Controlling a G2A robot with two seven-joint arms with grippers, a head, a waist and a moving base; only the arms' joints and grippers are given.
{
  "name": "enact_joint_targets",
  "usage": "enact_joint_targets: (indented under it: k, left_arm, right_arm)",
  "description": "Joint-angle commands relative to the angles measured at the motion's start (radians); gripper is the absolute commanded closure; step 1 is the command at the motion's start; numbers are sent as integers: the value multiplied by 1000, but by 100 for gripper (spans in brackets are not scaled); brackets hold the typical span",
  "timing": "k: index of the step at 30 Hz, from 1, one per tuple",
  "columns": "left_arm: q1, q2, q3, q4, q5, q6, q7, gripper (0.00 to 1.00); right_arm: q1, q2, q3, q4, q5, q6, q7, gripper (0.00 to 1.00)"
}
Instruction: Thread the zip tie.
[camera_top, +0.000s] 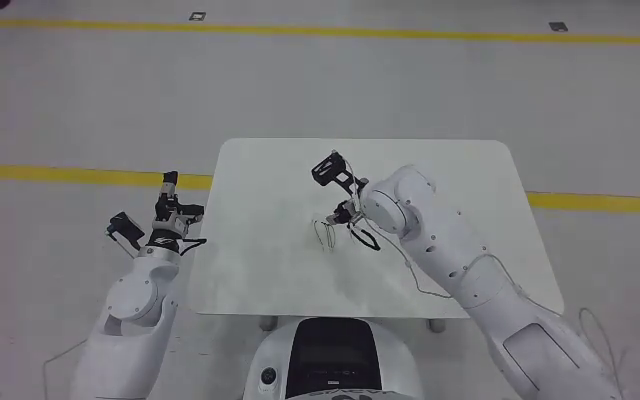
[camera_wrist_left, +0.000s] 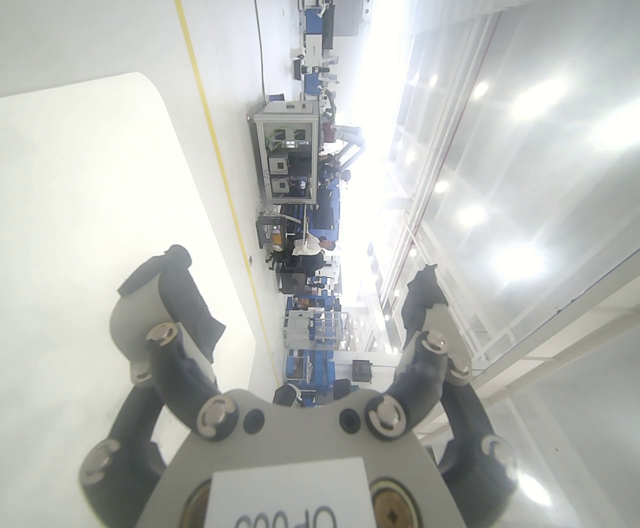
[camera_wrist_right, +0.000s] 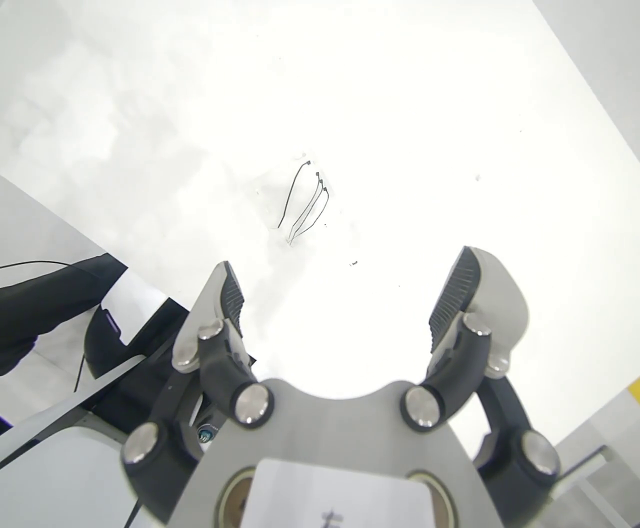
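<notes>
A white label (camera_wrist_left: 290, 492) on the left claw's (camera_wrist_left: 300, 267) mount carries dark characters, upside down, cut off at the edge; a second label (camera_wrist_right: 330, 492) on the right claw's (camera_wrist_right: 346, 262) mount shows one faint, unreadable mark.

Thin black plastic zip ties (camera_wrist_right: 305, 210) lie on the smooth, matt white table (camera_wrist_right: 425, 125).
</notes>
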Motion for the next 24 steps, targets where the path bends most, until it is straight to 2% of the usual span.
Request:
enact_joint_targets:
  k: [1,5,7,9,10,13,17,18,24]
  left_arm:
    - [0,0,0,0,0,0,0,0]
    - [0,0,0,0,0,0,0,0]
    - [0,0,0,0,0,0,0,0]
    - [0,0,0,0,0,0,0,0]
    - [0,0,0,0,0,0,0,0]
    - [0,0,0,0,0,0,0,0]
    - [0,0,0,0,0,0,0,0]
    - [0,0,0,0,0,0,0,0]
    - [0,0,0,0,0,0,0,0]
  right_arm:
    - [-2,-2,-8,3,0,3,1,0]
    - [51,-29,-59,60,45,66,59,0]
    - [107,-52,-99,118,82,94,67,0]
    - [148,-76,-138,200,169,135,67,0]
    - [188,-93,-167,242,212,145,67,0]
    - [267,-135,-239,354,289,219,67,0]
    - [319,-184,-285,470,357,278,33,0]
    - [323,-190,-291,490,360,285,20,0]
    - [323,-190,-291,490,360,285,20,0]
